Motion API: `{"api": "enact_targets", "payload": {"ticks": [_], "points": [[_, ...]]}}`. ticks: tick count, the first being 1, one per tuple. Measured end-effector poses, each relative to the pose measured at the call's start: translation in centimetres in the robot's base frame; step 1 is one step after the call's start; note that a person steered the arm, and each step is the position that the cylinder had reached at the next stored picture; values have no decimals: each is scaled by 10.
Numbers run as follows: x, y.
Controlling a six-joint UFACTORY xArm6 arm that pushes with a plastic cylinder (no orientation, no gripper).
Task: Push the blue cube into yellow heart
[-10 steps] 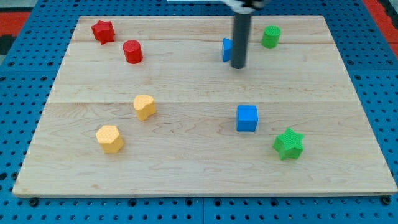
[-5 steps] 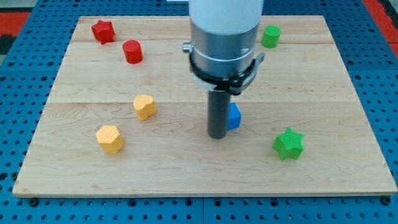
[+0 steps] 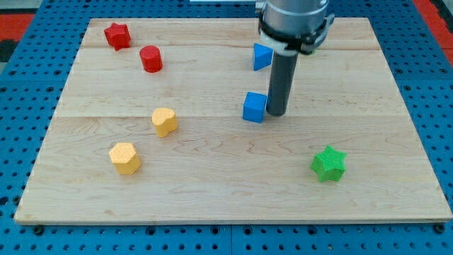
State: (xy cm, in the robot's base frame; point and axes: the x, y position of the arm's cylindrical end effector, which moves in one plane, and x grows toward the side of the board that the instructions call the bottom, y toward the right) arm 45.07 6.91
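The blue cube [image 3: 254,107] sits near the middle of the wooden board [image 3: 212,198]. My tip [image 3: 277,113] stands right beside the cube, touching its right side. The yellow heart [image 3: 164,121] lies to the left of the cube, a good distance away and slightly lower in the view. The rod rises from the tip to the arm's grey body at the view's top.
A blue triangular block [image 3: 262,55] lies above the cube, partly behind the arm. A red star [image 3: 117,35] and red cylinder [image 3: 150,58] sit at the top left. A yellow hexagon [image 3: 124,157] lies lower left, a green star [image 3: 328,163] lower right.
The blue cube has moved up and left from its spot near the green star. My tip has gone from the cube's left side to its right side.
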Motion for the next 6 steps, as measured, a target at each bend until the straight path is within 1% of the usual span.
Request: {"api": "enact_targets", "payload": {"ticks": [1,2,3,4,5,6], "points": [[6,-55],[-41,-14],[-56,-39],[-10,-68],[-2,-94],[-30,-94]]}}
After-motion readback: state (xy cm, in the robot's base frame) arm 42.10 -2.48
